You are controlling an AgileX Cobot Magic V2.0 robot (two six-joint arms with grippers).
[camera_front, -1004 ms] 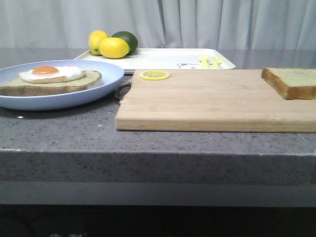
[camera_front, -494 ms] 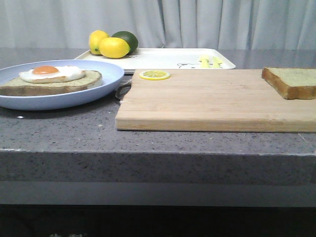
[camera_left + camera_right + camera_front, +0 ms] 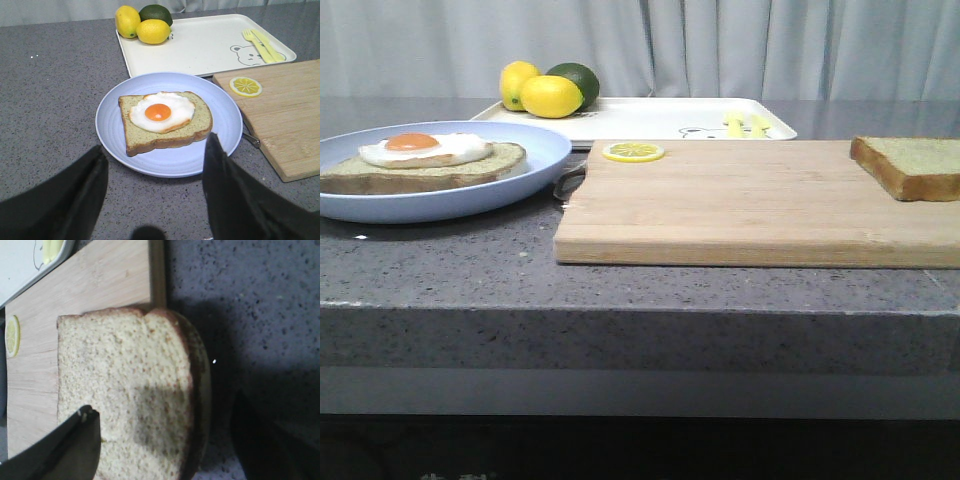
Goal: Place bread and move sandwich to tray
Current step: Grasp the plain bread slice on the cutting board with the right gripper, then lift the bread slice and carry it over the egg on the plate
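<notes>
We see the left gripper (image 3: 155, 192) spread above the sandwich (image 3: 165, 121) on its plate (image 3: 112, 107), right gripper (image 3: 170, 440) spread straddling the bread (image 3: 125, 390) on the cutting board's (image 3: 750, 205) right end, tray (image 3: 660, 118) behind.

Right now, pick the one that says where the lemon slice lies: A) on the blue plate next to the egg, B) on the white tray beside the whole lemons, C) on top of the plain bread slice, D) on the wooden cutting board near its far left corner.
D: the lemon slice lies flat on the cutting board at its far left corner, apart from the tray, the plate and the bread.
</notes>
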